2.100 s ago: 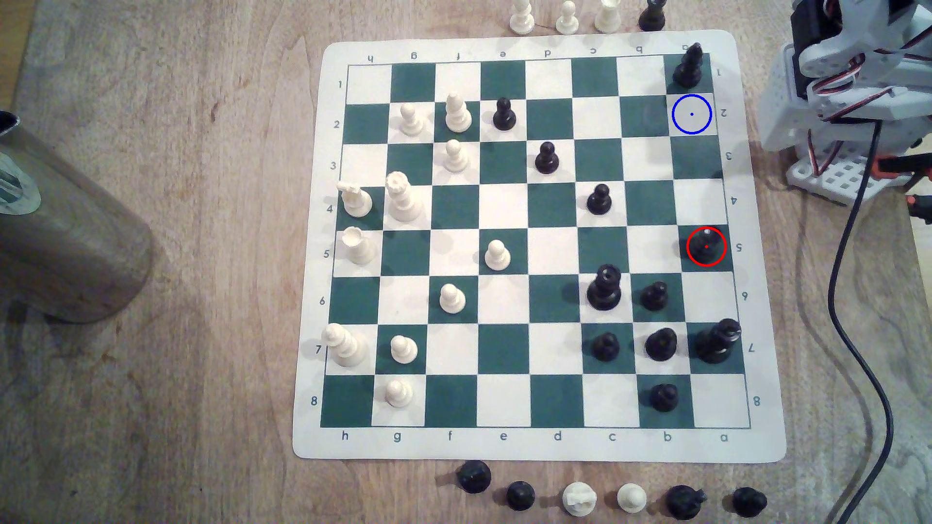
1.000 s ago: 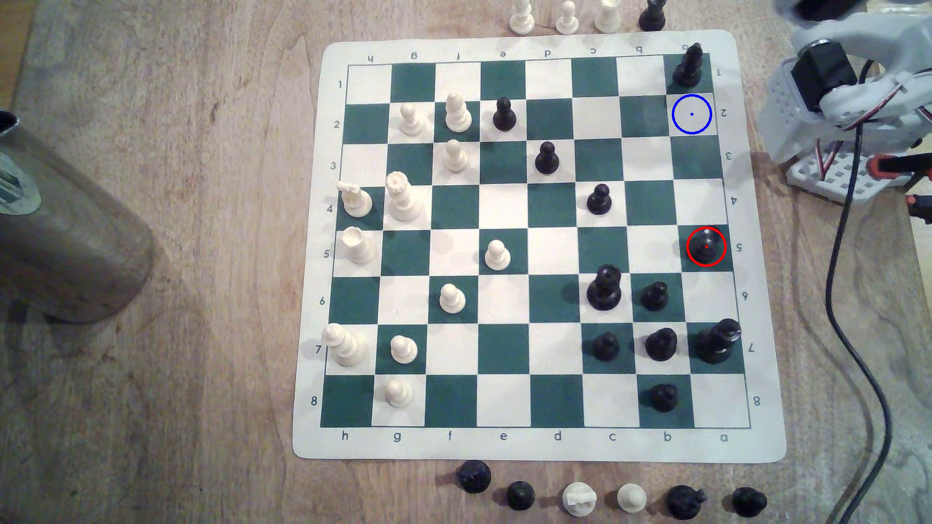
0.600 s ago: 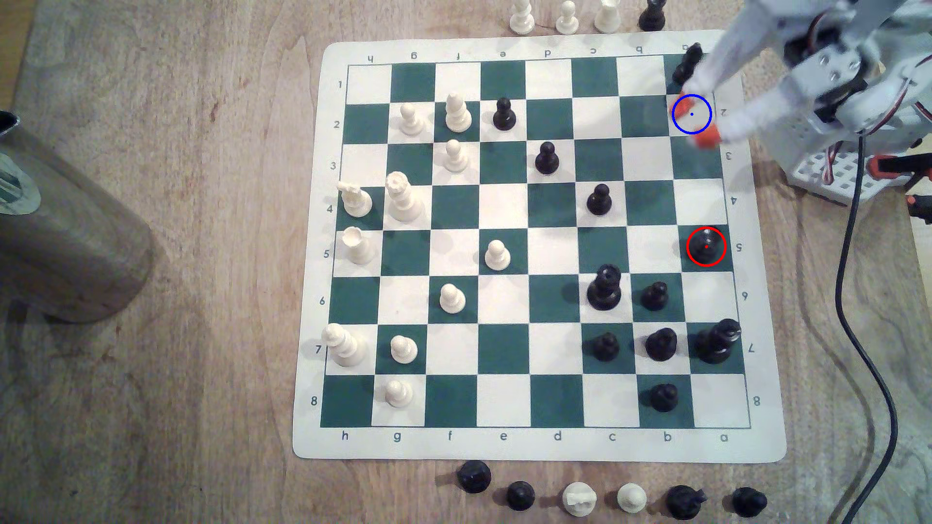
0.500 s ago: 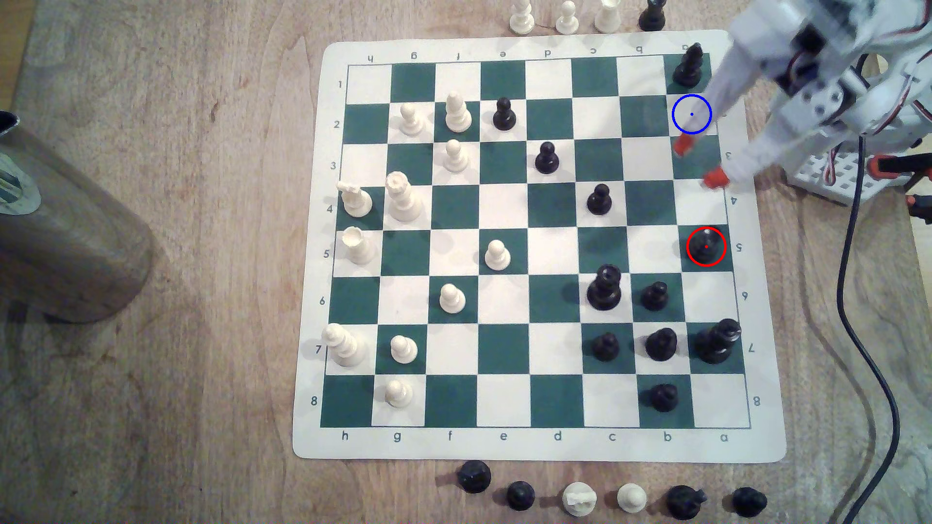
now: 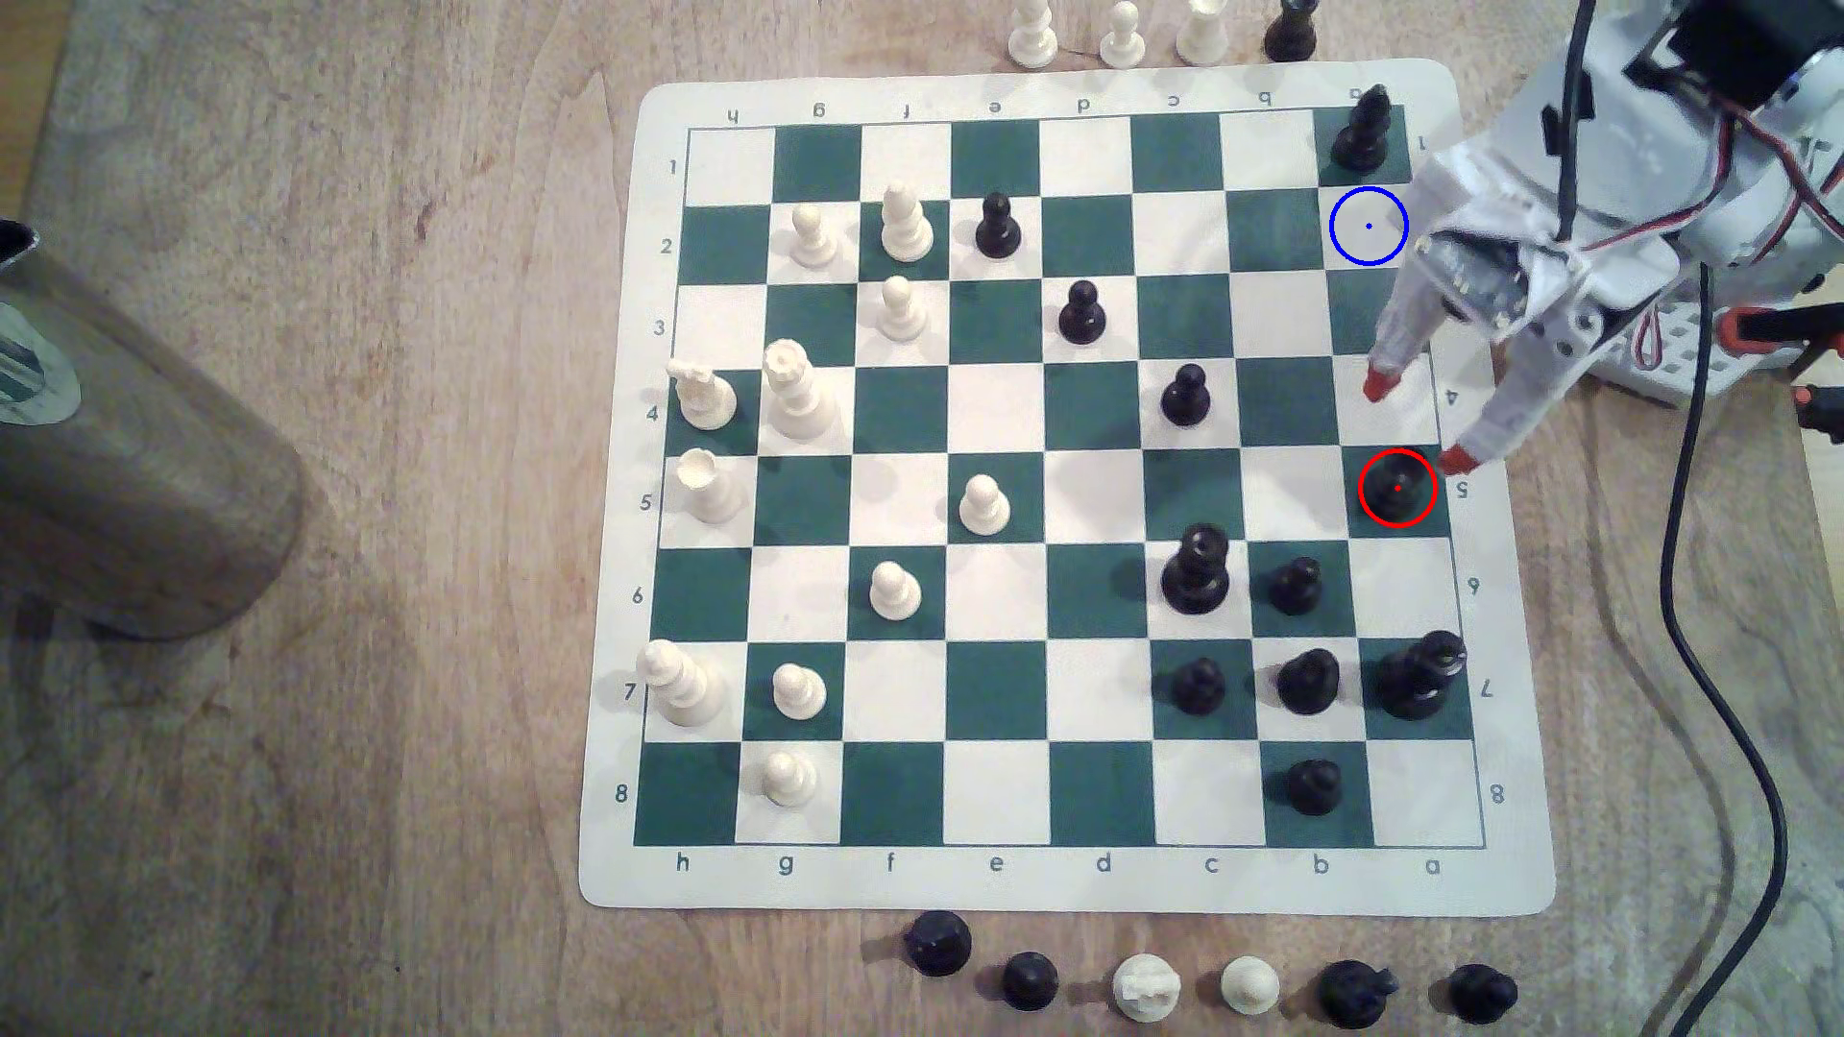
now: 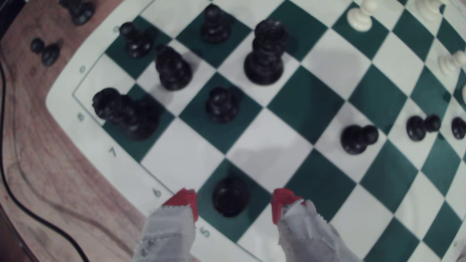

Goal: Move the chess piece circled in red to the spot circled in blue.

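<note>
Two red-tipped fingers (image 5: pixel 1379 384) of the gripper (image 6: pixel 234 204) stand spread, holding nothing. Just ahead between them sits the black piece (image 6: pixel 230 196), upright and untouched; it needs a short reach forward
</note>
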